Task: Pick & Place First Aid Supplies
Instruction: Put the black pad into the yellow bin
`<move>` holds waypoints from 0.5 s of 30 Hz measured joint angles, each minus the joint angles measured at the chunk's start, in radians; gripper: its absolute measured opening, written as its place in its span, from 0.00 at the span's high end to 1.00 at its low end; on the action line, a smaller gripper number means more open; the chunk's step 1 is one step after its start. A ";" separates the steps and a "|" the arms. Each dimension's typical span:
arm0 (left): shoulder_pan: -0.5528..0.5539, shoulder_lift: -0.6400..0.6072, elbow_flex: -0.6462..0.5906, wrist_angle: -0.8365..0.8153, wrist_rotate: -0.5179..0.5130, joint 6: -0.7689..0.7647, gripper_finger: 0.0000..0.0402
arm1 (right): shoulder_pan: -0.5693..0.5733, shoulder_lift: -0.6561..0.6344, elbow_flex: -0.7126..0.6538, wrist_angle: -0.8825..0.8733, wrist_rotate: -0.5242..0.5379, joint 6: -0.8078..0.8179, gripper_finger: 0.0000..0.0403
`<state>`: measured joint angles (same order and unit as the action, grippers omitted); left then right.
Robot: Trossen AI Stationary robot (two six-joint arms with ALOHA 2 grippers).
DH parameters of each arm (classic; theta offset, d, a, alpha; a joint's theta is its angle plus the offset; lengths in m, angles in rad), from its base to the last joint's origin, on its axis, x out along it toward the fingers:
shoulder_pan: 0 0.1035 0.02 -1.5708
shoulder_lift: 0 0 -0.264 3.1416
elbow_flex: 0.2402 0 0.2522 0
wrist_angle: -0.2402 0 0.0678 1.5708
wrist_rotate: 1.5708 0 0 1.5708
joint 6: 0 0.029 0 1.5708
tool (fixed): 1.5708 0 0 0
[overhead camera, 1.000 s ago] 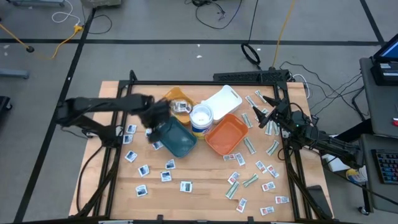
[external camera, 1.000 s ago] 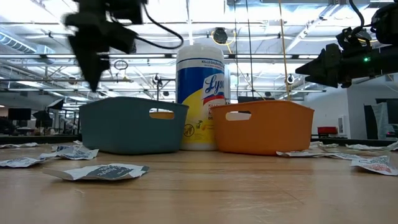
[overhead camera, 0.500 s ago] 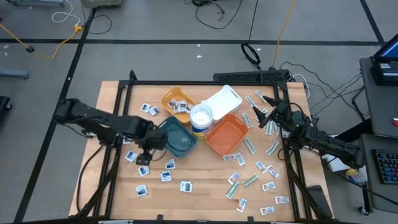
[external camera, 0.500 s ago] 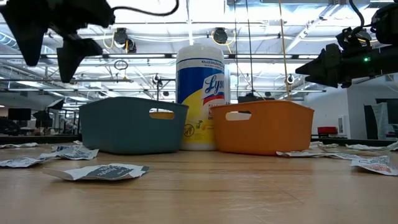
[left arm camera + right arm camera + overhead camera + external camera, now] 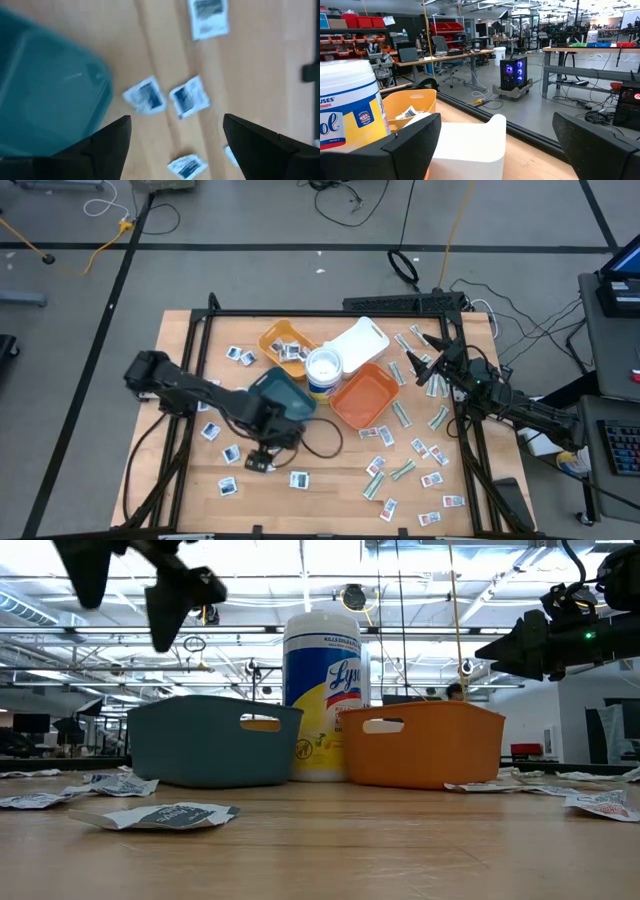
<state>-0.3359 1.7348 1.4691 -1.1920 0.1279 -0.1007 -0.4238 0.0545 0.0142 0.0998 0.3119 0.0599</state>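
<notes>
1. Both pairs of jaws stand wide with nothing between them. The left gripper [image 5: 262, 458] hangs above the front-left part of the table, just in front of the teal tray [image 5: 283, 402]; its wrist view looks down between its spread fingers [image 5: 107, 142] at white packets with blue marks [image 5: 189, 97] lying on the wood beside that tray.
2. The right gripper [image 5: 428, 370] waits raised at the right side of the table, near the orange tray [image 5: 364, 395], aimed toward the trays.
3. Around them, the packets are mostly loose: blue-marked squares [image 5: 299, 479] scattered left and front, green-white strips [image 5: 403, 471] and red-marked ones [image 5: 432, 480] over the right half.
4. Progress looks early. A few packets [image 5: 291, 351] lie in the yellow tray [image 5: 276, 336]; the teal and orange trays show nothing inside, as far as I can tell, and the white tray [image 5: 359, 340] also looks bare. Dozens remain to be picked up.
5. A wipes tub [image 5: 322, 695] stands among the four trays.
6. The table [image 5: 330, 495] is pale wood inside a black frame, on a grey floor with cables; beyond it lies a workshop with benches, shelves and ceiling lights.
</notes>
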 joint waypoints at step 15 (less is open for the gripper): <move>-0.102 0.236 0.271 0.059 -0.020 -0.040 0.19 | 0.000 0.000 0.000 0.000 0.000 0.000 0.06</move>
<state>-0.4377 1.9705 1.7405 -1.1333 0.1081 -0.1404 -0.4238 0.0544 0.0141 0.0996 0.3119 0.0597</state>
